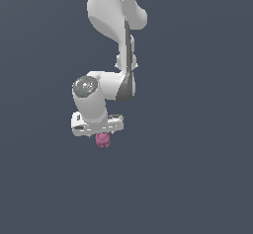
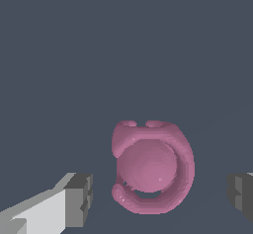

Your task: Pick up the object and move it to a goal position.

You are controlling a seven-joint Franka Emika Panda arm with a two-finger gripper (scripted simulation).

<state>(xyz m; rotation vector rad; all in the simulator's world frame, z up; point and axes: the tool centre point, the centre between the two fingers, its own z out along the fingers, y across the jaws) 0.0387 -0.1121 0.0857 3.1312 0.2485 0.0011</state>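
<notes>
The object is a small lumpy pink-magenta blob, seen in the exterior view directly under the white hand of my arm. In the wrist view the object shows as a round ball wrapped by a curved pink band with small knobs. My gripper is open and straddles it: one grey fingertip stands on one side and the other fingertip on the opposite side. A gap shows between each fingertip and the blob. In the exterior view the gripper sits low over the blob, its fingers mostly hidden.
A plain dark grey-blue surface fills both views. The white arm comes down from the top of the exterior view. No other objects show.
</notes>
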